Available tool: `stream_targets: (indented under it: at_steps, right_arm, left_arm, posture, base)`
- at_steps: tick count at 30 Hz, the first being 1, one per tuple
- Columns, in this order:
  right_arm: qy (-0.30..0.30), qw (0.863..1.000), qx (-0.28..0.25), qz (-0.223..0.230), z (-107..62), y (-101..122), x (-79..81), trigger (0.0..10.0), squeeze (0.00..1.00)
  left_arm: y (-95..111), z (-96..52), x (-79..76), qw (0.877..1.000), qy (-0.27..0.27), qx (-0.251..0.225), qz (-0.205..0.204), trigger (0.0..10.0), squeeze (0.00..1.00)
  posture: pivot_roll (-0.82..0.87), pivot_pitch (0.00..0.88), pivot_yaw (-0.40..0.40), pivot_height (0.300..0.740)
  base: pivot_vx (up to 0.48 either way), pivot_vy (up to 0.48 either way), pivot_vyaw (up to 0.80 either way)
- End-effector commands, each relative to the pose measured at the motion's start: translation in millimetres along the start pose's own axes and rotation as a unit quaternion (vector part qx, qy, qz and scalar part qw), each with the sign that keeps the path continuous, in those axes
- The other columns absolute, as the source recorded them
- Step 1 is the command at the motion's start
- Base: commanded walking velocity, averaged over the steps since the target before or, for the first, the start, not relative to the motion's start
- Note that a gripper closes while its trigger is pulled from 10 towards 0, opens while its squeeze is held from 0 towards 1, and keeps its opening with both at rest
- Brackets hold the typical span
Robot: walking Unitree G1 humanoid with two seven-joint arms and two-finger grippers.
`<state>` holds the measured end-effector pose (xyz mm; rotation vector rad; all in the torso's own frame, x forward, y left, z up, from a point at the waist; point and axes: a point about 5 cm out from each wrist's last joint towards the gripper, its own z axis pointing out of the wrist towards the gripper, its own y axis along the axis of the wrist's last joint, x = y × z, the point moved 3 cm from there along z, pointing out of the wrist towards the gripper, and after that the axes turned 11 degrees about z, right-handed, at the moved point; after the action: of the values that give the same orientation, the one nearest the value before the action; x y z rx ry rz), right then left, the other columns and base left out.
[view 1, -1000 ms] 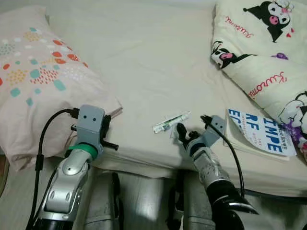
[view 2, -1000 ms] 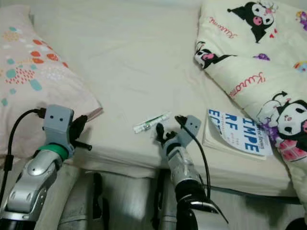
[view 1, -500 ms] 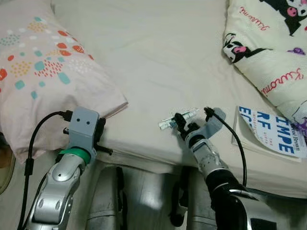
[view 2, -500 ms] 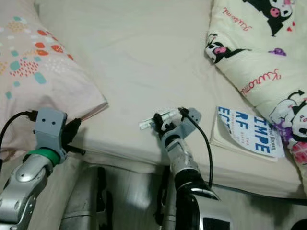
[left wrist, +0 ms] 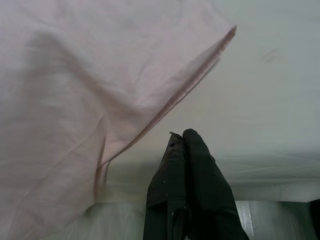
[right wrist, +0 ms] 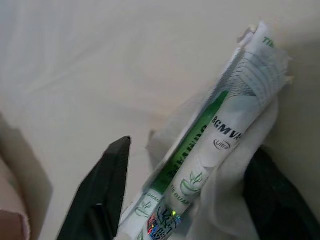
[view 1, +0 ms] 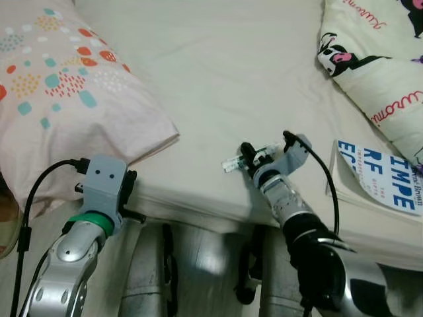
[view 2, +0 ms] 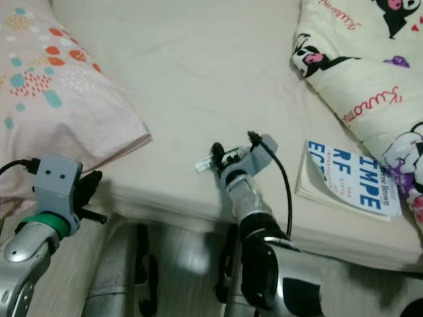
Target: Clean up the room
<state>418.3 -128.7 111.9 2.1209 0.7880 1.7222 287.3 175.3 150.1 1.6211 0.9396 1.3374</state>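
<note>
A small white and green wrapper (right wrist: 210, 150), a flat plastic packet with printed lettering and a crumpled bit of white tissue beneath it, lies on the cream sheet of the bed (view 1: 218, 79) near the front edge of the mattress. The right gripper (view 1: 259, 155) is down on it, its two black fingers (right wrist: 102, 192) spread with the packet lying between them, one finger clear on one side and the other half hidden under the tissue on the far side; nothing is pinched yet. The step in hand looks like the grasp of this piece of litter. To do it well, the fingers should close across the packet's narrow width, low enough to catch the thin film and the tissue together without dragging up a fold of the sheet, and the closing should be gentle, since so light and slippery a thing could slide out sideways. Off to the robot's right a blue and white book (view 1: 380, 181) rests near the mattress edge, partly under a cartoon-print duvet (view 1: 377, 72), well apart from the wrapper. To the left sits a pink pillow (view 1: 59, 105) with coloured spots. The left gripper (left wrist: 187, 187) hangs below the pillow's corner at the bed's edge, its fingers pressed together and idle.
</note>
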Motion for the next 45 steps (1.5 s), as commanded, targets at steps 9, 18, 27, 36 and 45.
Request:
stream_targets:
  at_steps: [9,18,27,36,45]
  right_arm:
    - [-0.053,0.997,0.049,0.019,-4.6,-22.2,-21.6,0.0,0.0]
    - [-0.051,0.997,0.047,0.023,-3.4,-14.7,-19.6,0.0,0.0]
    - [0.035,0.999,0.03,0.005,0.0,0.2,5.5,0.0,0.0]
    - [0.143,0.987,-0.025,-0.074,-13.6,11.3,28.7,0.0,0.0]
    - [0.163,0.945,-0.115,-0.26,-59.9,2.2,24.0,10.0,0.0]
  left_arm:
    - [-7.4,-4.2,2.0,1.0,0.001,0.022,0.0,10.0,0.0]
    - [-4.1,4.1,-0.7,1.0,-0.002,0.015,-0.004,10.0,0.0]
    - [0.9,15.7,-12.4,1.0,0.002,0.0,-0.027,10.0,0.0]
    - [12.3,27.1,-23.4,0.998,-0.007,-0.023,-0.049,10.0,0.0]
    - [26.8,36.5,-35.9,0.995,-0.024,-0.05,-0.079,10.0,0.0]
  posture:
    - [0.3,0.382,0.111,0.595]
    - [0.27,0.356,0.096,0.595]
    - [0.2,0.3,0.041,0.595]
    - [0.12,0.247,0.015,0.595]
    - [0.02,0.17,-0.006,0.595]
  base:
    - [0.0,0.0,0.0]
    - [0.0,0.0,0.0]
    - [0.0,0.0,0.0]
    - [0.0,0.0,0.0]
    - [0.0,0.0,0.0]
